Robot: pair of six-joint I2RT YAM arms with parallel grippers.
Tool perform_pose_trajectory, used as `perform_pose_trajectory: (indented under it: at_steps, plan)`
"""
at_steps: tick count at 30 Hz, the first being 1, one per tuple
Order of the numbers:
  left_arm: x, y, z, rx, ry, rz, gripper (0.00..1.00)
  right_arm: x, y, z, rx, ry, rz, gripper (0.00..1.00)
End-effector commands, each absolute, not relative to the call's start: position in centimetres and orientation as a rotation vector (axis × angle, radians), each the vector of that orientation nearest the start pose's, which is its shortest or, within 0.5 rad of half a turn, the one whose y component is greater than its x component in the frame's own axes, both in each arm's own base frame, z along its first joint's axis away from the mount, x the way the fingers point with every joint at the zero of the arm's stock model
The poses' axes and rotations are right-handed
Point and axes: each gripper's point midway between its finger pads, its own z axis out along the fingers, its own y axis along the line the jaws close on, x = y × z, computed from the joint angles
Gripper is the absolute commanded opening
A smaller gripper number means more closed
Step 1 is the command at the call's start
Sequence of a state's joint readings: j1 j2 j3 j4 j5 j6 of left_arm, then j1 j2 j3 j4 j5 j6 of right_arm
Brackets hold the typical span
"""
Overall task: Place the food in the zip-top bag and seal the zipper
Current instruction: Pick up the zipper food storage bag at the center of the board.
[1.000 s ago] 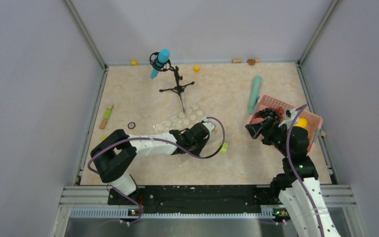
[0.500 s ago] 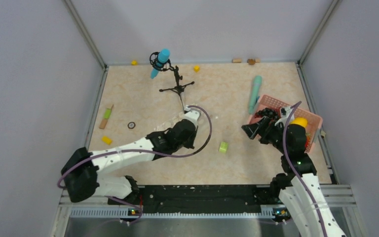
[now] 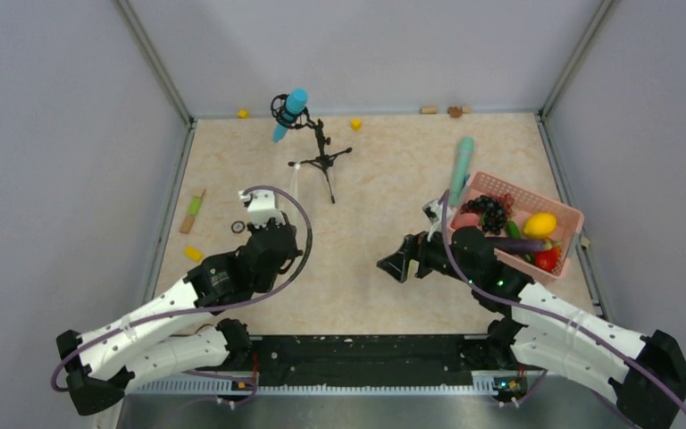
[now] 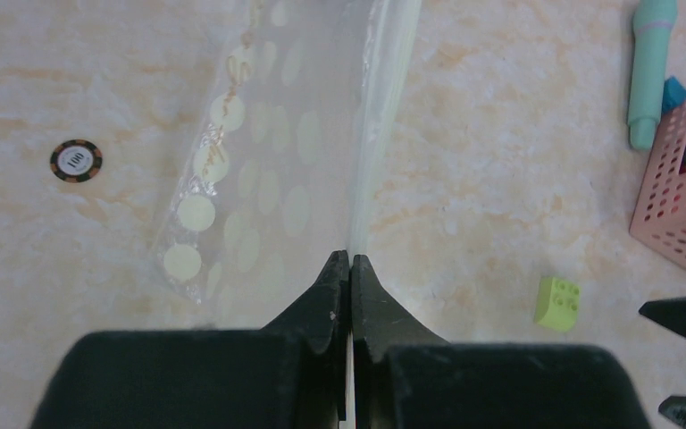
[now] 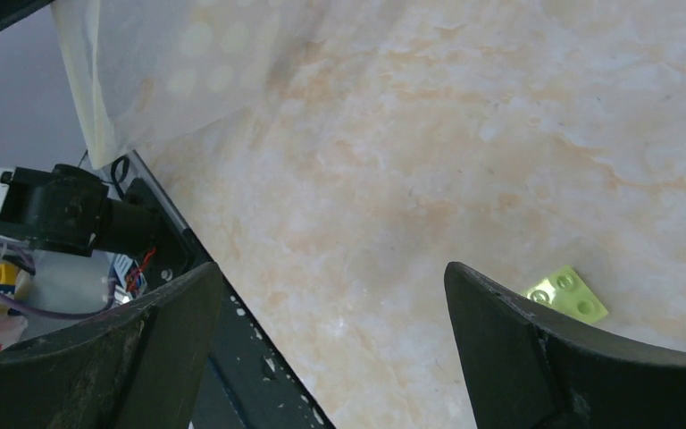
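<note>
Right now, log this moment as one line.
left gripper: shut on zip-top bag at zipper | right gripper: open, empty | food: in pink basket

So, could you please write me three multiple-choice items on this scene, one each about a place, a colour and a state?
1. Where is the food? A in a blue bowl; B in the pink basket; C on a plate.
2. What colour is the small studded block? A lime green; B blue; C red.
3. The left fingers are: A wide open; B shut on the zipper of the zip-top bag; C holding a spoon.
Answers: 1 B, produce fills the basket; 2 A, green in both wrist views; 3 B, they pinch the white strip.
</note>
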State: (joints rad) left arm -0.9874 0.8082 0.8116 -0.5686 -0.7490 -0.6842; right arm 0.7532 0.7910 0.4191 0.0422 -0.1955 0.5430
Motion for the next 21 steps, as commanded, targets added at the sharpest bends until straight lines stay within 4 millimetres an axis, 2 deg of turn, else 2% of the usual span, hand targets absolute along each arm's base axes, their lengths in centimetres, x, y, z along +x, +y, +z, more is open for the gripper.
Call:
perform_pose_trajectory:
  at_steps: [1, 4, 8, 12, 14, 15, 18, 21]
  plan:
    - [23.1, -14.0, 25.1, -0.242, 1.892, -0.244, 0.00, 19.1, 27.6, 20.2, -0.386, 1.847, 1.084, 0.94]
    - [23.6, -16.9, 24.1, -0.146, 1.940, -0.288, 0.00, 18.8, 28.5, 19.6, -0.372, 1.879, 1.096, 0.94]
    - [23.3, -22.3, 20.2, 0.021, 2.055, -0.431, 0.00, 19.3, 28.1, 19.0, -0.231, 1.926, 1.099, 0.94]
    - [22.6, -25.5, 16.7, 0.093, 2.108, -0.563, 0.00, 20.1, 27.4, 18.5, -0.122, 1.950, 1.067, 0.94]
    - [21.6, -27.0, 15.8, 0.134, 2.116, -0.675, 0.00, 20.4, 27.5, 18.2, -0.091, 1.954, 1.067, 0.94]
    - [21.3, -27.8, 16.0, 0.138, 2.093, -0.745, 0.00, 20.5, 27.5, 18.1, -0.080, 1.959, 1.064, 0.94]
    - [20.3, -28.5, 15.5, 0.129, 2.062, -0.869, 0.00, 21.1, 27.6, 17.0, -0.054, 2.003, 1.018, 0.93]
    - [19.9, -28.3, 15.1, 0.132, 2.054, -0.898, 0.00, 21.8, 28.0, 15.9, -0.040, 2.045, 0.965, 0.93]
